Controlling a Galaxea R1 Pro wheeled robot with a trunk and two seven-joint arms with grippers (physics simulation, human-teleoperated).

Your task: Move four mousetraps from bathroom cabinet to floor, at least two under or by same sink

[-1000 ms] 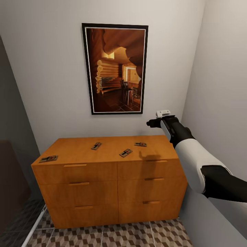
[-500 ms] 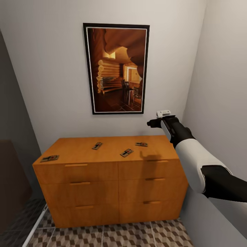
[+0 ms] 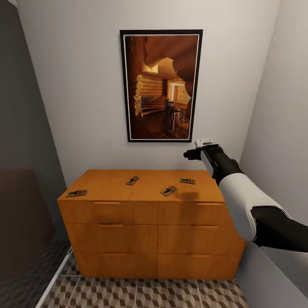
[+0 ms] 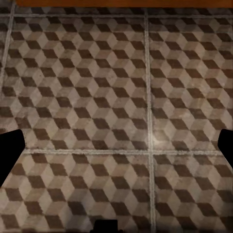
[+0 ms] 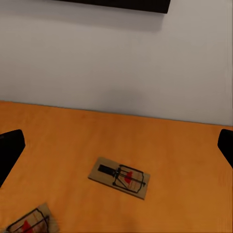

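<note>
Four mousetraps lie on the cabinet top; the nearest mousetrap sits at 6 o'clock beneath the right gripper, whose jaws are spread and empty. It is judged light, thin and rigid, best pinched across the board's long edges, clear of the wire.

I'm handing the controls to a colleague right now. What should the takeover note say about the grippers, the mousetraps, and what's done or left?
Right gripper: raised above the cabinet top's right end, open, empty.
Left gripper: open, empty, pointed at the bathroom floor.
Mousetraps: all four on the cabinet top: left front corner, back middle, front middle, back right.
Done: nothing moved.
Left: carry all four to the floor, at least two by the sink.
</note>
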